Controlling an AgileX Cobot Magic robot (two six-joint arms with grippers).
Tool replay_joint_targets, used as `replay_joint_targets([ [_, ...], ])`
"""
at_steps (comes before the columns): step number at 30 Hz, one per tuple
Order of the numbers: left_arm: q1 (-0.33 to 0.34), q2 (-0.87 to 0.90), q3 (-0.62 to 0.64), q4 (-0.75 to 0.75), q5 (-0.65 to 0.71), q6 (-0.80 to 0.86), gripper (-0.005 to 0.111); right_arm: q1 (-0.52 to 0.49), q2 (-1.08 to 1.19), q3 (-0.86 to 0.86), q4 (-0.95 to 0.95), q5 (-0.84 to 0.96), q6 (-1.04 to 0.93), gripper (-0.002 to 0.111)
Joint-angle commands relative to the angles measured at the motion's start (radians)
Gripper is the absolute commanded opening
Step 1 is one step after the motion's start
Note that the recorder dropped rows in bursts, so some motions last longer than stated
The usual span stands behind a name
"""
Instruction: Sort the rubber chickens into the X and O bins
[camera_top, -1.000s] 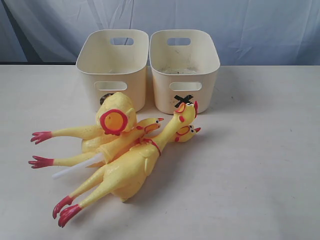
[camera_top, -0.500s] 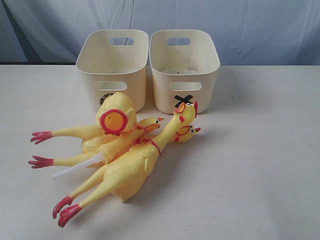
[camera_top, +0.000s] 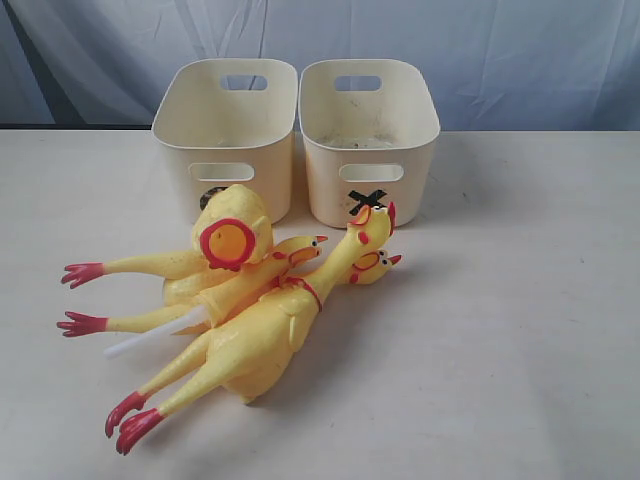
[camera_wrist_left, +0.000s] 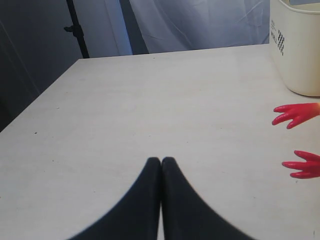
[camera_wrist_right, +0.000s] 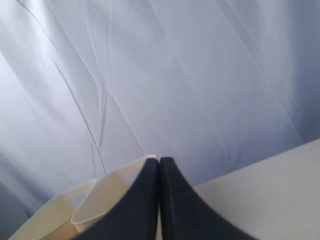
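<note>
Several yellow rubber chickens with red trim lie piled in front of two cream bins. One long chicken (camera_top: 255, 345) lies nearest, its head raised before the X bin (camera_top: 368, 150). A second long chicken (camera_top: 150, 265) lies behind it, red feet pointing left. A round headless body (camera_top: 232, 235) rests on top and covers most of the mark on the left bin (camera_top: 225, 130). A white stick (camera_top: 150, 338) pokes out from underneath. My left gripper (camera_wrist_left: 161, 161) is shut and empty over bare table, two red feet (camera_wrist_left: 292, 114) off to its side. My right gripper (camera_wrist_right: 159, 160) is shut and empty, facing the bins (camera_wrist_right: 112, 192).
The white table (camera_top: 500, 350) runs wide around the pile. A pale blue curtain (camera_top: 500, 60) hangs behind the bins. In the left wrist view the table's edge (camera_wrist_left: 40, 95) drops off beside a dark stand (camera_wrist_left: 77, 30). Neither arm shows in the exterior view.
</note>
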Motion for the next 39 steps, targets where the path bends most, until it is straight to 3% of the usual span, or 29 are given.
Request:
replay_joint_targets([
  [1,0.0,-0.005,0.002,0.007,-0.002,0.0,0.0,0.003,-0.004,0.005,0.007,-0.042,-0.001,0.0],
  [6,0.0,-0.005,0.002,0.007,-0.002,0.0,0.0,0.003,-0.004,0.005,0.09,-0.032,0.055,0.0],
  [14,0.0,-0.005,0.002,0.007,-0.002,0.0,0.0,0.003,-0.004,-0.149,-0.027,0.292,0.032,0.0],
  [21,0.0,-0.005,0.002,0.007,-0.002,0.0,0.0,0.003,0.11,-0.35,-0.019,0.572,-0.245,0.0],
  [32,0.0,-0.005,0.002,0.007,-0.002,0.0,0.0,0.056,0.477,-0.649,0.189,0.787,-0.675,0.0],
  [39,0.0,-0.005,0.002,0.007,-0.002,0.0,0.0,0.064,0.719,-0.814,0.265,0.908,-0.708,0.0],
])
